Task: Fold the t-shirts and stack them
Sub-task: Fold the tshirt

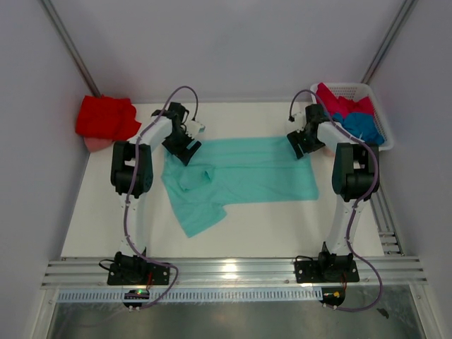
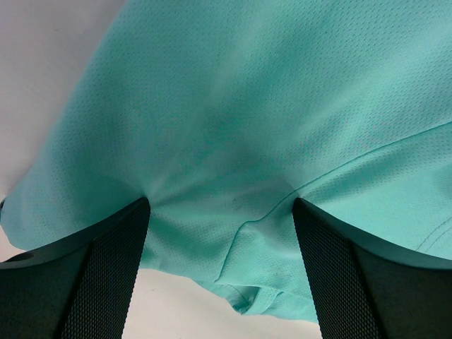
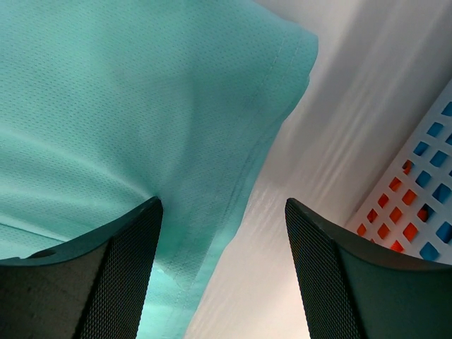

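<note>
Finding: the mint-teal t-shirt lies spread across the middle of the tabletop, its near-left part rumpled. The left hand stands at the shirt's far-left edge and the right hand at its far-right corner, both wide open and gripping nothing. Recommended: close each hand only once cloth sits well between its fingers (the right hand straddles just the hem, so a thin bite may slip), then raise both sides evenly so the fold falls square.
</note>
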